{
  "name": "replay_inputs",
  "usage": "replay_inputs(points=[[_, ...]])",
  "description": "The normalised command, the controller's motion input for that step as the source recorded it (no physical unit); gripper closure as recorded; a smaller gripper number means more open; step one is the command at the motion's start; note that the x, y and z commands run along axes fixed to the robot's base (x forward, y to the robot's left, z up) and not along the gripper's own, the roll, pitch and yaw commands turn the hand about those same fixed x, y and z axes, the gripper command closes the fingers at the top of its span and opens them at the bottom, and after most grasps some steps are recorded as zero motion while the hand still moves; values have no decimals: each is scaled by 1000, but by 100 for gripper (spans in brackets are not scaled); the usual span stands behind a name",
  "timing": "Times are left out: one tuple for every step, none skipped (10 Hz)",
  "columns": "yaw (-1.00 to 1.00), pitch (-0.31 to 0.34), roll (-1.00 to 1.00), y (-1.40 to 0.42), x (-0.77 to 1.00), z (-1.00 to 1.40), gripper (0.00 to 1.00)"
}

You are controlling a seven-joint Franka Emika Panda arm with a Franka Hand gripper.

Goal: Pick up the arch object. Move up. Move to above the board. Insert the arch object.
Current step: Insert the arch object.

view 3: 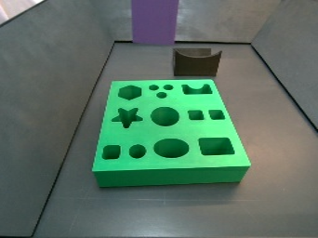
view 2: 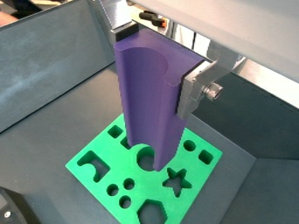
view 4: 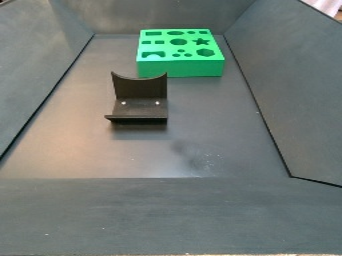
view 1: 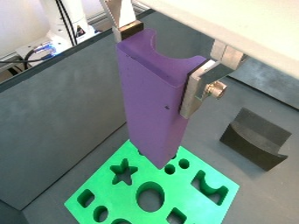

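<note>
**Arch held high over the board, with the notch still to be found**

The gripper (view 1: 163, 68) is clamped on the arch object (view 1: 152, 92), its silver fingers (view 1: 198, 86) pressed against two opposite faces near the upper end, so the tall purple block hangs straight down from the hand. In both wrist views the board (view 2: 117, 175) lies directly below the block's lower end, clearly apart from it, with air between. In a side view only the bottom of the arch object (view 3: 154, 20) shows at the upper edge of the frame, the hand itself out of sight, and it hangs high over the board. The short dark brown block (view 3: 196, 61) sits on the floor off to one side of the hand, beside the board.

The step in hand looks like the move to above the board. To do it well, the hand should stay at this height while travelling, so the long block clears the board's top face. It should stop with the block's footprint squared over the arch notch (view 3: 194, 89), not over the round holes nearby. Only then should it descend, slowly and vertically, keeping the grip firm so the block does not tilt against the notch walls.
</note>
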Motion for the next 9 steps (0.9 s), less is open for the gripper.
replay_inputs(points=[[0,50,-93,566,1000,-997,100],[0,44,-106,571,1000,-1000,100],[0,39,-113,577,1000,-1000,100],[0,4,-126,680,1000,-1000,100],[0,6,-110,680,1000,-1000,100],[0,39,0,486,1000,-883,100],[0,99,110,343,1000,-626,100],[49,-47,53,-183,83,-134,100],[109,10,129,-246,86,-114,100]])
